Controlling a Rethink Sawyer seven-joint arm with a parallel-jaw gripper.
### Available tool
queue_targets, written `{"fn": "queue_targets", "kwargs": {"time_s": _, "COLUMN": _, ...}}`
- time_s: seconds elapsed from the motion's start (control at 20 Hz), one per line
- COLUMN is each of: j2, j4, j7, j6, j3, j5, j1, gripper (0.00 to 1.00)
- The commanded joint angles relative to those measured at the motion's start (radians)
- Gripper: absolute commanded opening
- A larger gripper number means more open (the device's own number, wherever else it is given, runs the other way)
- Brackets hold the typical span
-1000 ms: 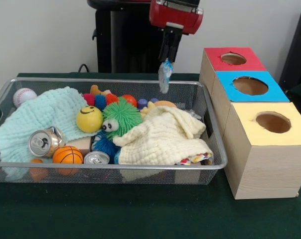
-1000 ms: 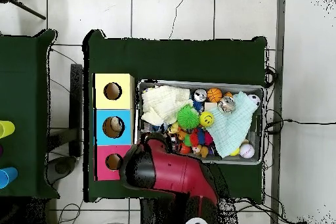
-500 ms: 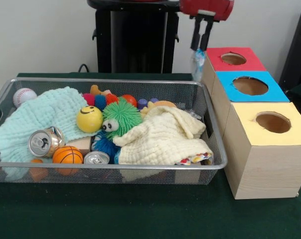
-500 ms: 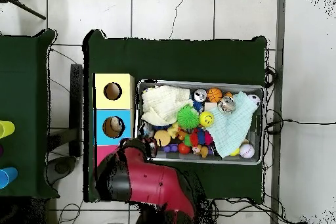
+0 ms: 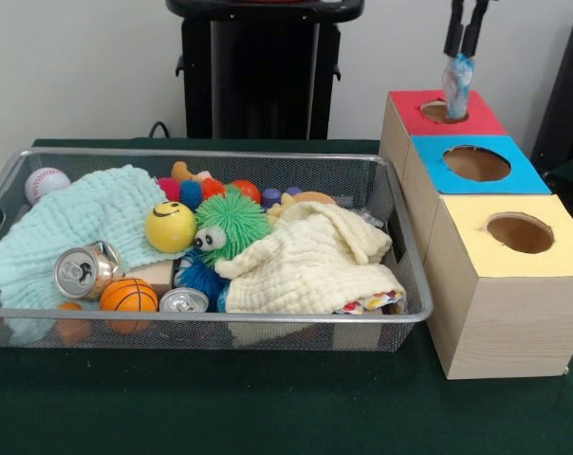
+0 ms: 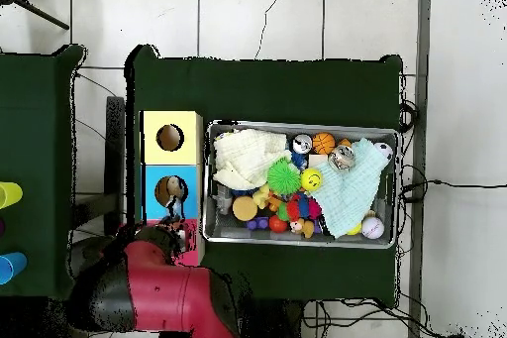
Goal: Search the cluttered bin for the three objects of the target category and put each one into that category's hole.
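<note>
**Wrapper held over the blue box**

The wire bin [image 5: 400,237] sits left of three boxes. Over the blue box, the gripper [image 5: 464,43] clamps a crumpled bluish wrapper [image 5: 457,85], which dangles by the edge of that box's hole.

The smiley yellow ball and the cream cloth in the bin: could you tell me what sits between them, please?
In the front view, the green spiky toy with googly eyes sits between the yellow smiley ball and the cream cloth.
</note>
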Motion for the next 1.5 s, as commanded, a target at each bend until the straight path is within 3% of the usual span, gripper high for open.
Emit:
{"fn": "queue_targets", "kwargs": {"time_s": 0.05, "j2": 0.022, "j4": -0.057, "j7": 0.356, "j6": 0.158, "j3": -0.033, "j5": 0.082, "j1": 0.034, "gripper": 0.0}}
{"fn": "queue_targets", "kwargs": {"time_s": 0.8, "j2": 0.133, "j4": -0.014, "j7": 0.384, "j6": -0.045, "j3": 0.05, "j5": 0.132, "j1": 0.011, "gripper": 0.0}}
{"fn": "queue_targets", "kwargs": {"time_s": 1.5, "j2": 0.215, "j4": -0.068, "j7": 0.403, "j6": -0.063, "j3": 0.03, "j5": 0.179, "j1": 0.053, "gripper": 0.0}}
